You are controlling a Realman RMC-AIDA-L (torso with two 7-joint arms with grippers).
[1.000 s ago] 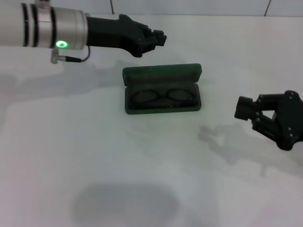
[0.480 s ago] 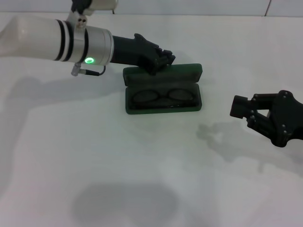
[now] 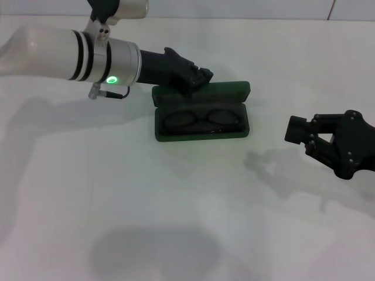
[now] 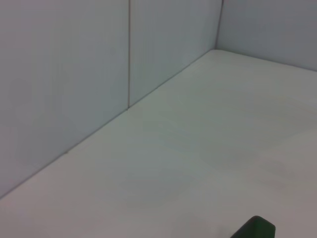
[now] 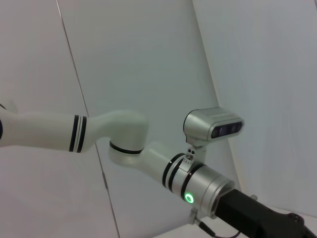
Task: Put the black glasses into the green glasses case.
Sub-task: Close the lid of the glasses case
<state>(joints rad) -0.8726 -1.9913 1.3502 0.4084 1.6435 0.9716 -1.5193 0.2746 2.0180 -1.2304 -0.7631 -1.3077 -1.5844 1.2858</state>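
The green glasses case (image 3: 202,111) lies open mid-table, its lid (image 3: 222,92) standing up at the far side. The black glasses (image 3: 201,120) lie inside the case's lower half, lenses side by side. My left gripper (image 3: 201,76) is shut and sits at the lid's upper edge near its left half, touching or just over it. A corner of the green case (image 4: 255,228) shows in the left wrist view. My right gripper (image 3: 296,130) is shut and empty, hovering to the right of the case, well apart from it.
The white table (image 3: 176,211) stretches around the case, with a tiled wall (image 4: 74,74) behind it. My left arm's silver and white forearm (image 3: 88,55) reaches over the table's back left; it also shows in the right wrist view (image 5: 198,186).
My left gripper has come down and to the right from the back left, onto the case lid's upper edge. The right gripper has shifted only slightly. The case and glasses have not moved.
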